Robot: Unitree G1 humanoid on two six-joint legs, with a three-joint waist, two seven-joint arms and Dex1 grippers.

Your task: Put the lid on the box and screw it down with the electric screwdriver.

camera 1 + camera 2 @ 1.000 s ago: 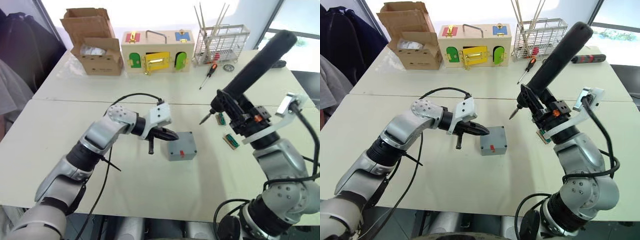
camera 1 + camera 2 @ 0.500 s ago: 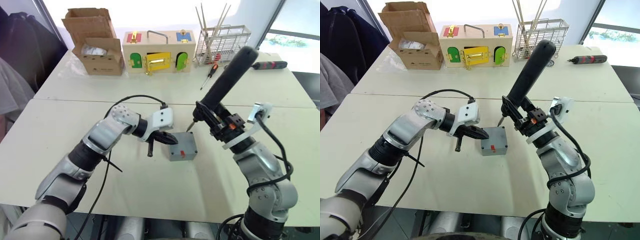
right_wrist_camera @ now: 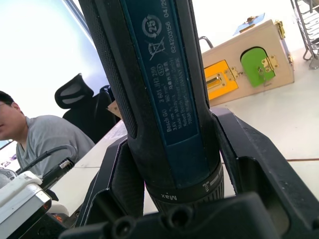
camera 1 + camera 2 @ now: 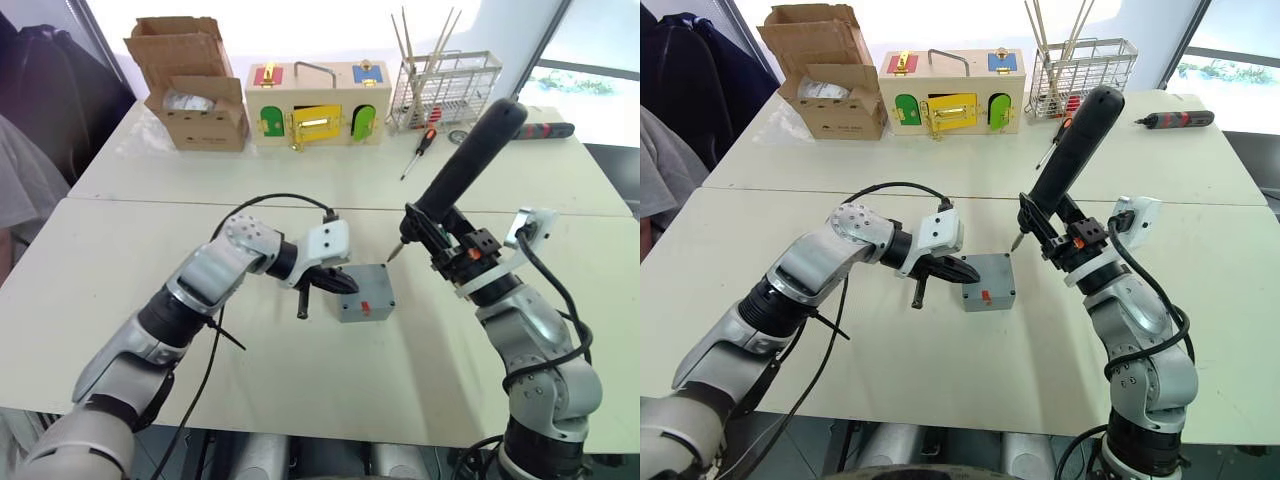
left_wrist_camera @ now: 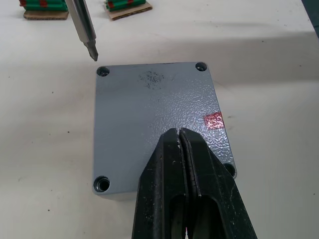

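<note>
Left gripper [image 5: 182,144]: black fingers pressed together, tips resting on flat grey plastic lid [image 5: 149,114], seated on small square grey box [image 4: 365,297] mid-table. Right gripper [image 4: 1072,250] clamps thick dark blue-black electric screwdriver [image 4: 1072,150]; long axis tilted, butt up and away, bit [image 5: 85,30] down. Left wrist and both eye views show bit tip hovering just beside far corner screw hole [image 5: 103,71], apart, not engaged. Wooden box with coloured doors [image 4: 312,103] at far edge.
</note>
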